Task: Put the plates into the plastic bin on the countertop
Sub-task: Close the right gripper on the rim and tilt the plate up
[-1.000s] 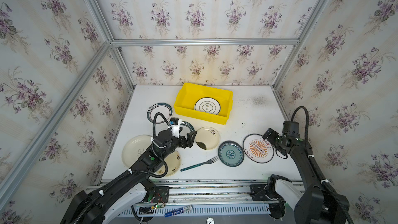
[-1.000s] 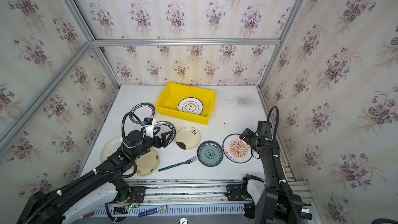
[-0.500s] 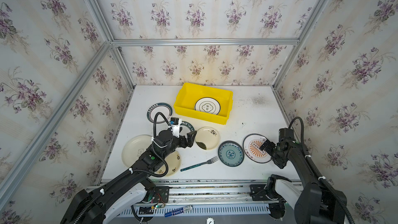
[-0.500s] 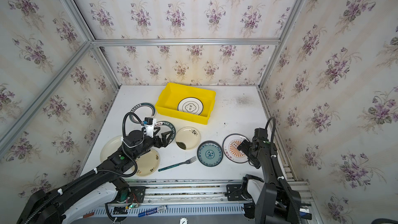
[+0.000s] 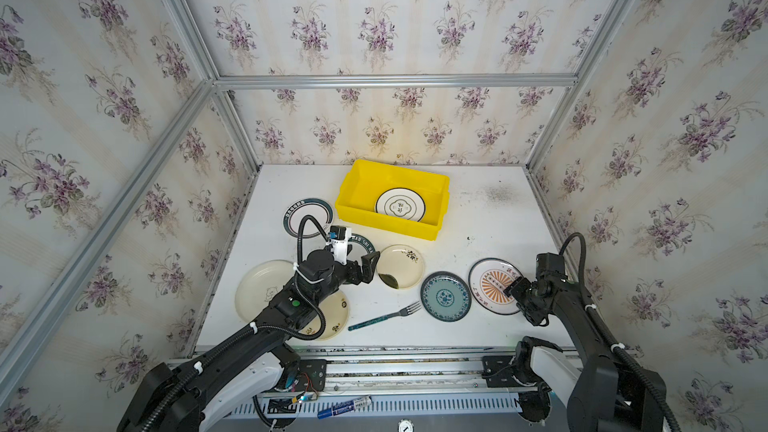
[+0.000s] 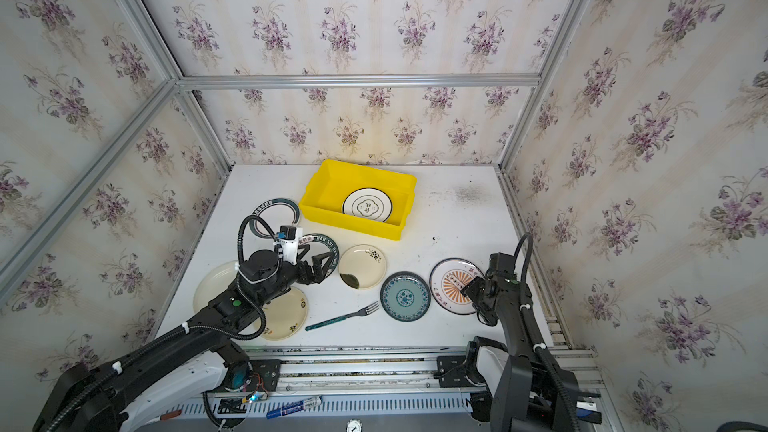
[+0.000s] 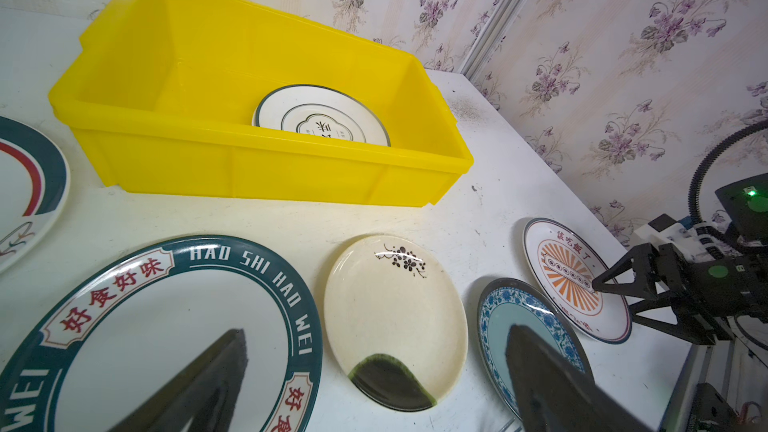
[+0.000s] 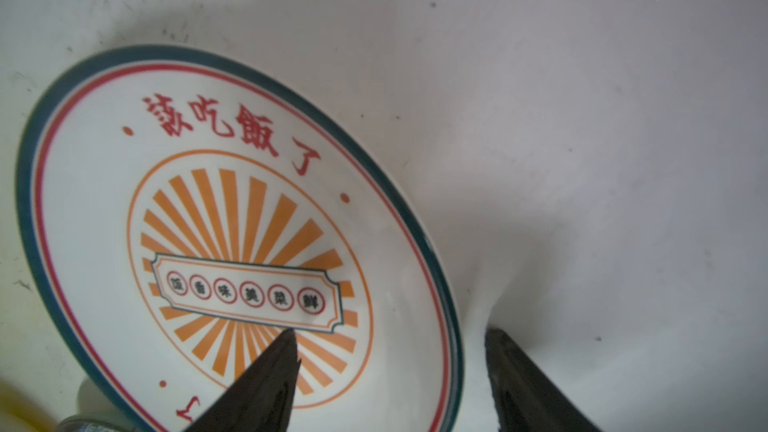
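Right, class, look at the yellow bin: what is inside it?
One white plate with a dark rim and central emblem lies flat inside the yellow bin, toward one end; the other end shows bare yellow floor. Anything beneath that plate is covered.

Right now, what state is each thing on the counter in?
Yellow plastic bin: holds one white plate.
Round orange sunburst plate: resting on white countertop.
Right claw: open, straddling that plate's rim.
Left claw: open, empty.
Teal-handled fork: lying on countertop.
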`<state>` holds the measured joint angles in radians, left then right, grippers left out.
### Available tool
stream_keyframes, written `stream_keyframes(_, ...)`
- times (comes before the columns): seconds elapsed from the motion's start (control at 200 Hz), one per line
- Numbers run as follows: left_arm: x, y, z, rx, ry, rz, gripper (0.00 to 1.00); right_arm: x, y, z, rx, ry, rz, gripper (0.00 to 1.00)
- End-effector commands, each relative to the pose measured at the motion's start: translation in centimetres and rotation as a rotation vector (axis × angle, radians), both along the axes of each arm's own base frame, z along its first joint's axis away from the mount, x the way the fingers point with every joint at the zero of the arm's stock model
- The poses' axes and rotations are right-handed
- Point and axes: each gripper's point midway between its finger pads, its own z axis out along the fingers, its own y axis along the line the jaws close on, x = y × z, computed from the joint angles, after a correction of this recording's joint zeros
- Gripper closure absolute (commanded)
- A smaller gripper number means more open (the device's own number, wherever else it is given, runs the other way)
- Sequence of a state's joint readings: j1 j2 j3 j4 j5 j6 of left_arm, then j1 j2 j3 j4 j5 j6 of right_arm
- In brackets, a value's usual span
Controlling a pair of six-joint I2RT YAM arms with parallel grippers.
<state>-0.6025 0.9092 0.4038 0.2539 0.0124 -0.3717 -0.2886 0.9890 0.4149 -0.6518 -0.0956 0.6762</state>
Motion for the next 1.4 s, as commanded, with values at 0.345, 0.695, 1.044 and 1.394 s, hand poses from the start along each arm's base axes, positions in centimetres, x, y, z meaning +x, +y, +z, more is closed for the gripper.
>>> stream_keyframes(0.345, 0.1, 0.4, 1.1, 0.003, -0.049, 0.009, 0.0, 0.3, 1.3, -1.1, 0.08, -0.113, -0.082, 0.54)
stream_keyframes(0.695, 0.1, 0.4, 1.2, 0.008, -0.052, 0.009, 0.0, 0.7, 1.9, -1.8, 0.123, -0.129, -0.093, 0.71)
stream_keyframes(1.044, 0.0, 0.4, 1.4, 0.002, -0.057, 0.01, 0.0, 0.6, 1.8, -1.8, 0.115, -0.142, -0.107, 0.9)
stream_keyframes(1.394, -0.1, 0.4, 1.4, 0.0, -0.055, 0.006, 0.0, 1.4, 1.6, -0.9, 0.111, -0.2, -0.12, 1.0)
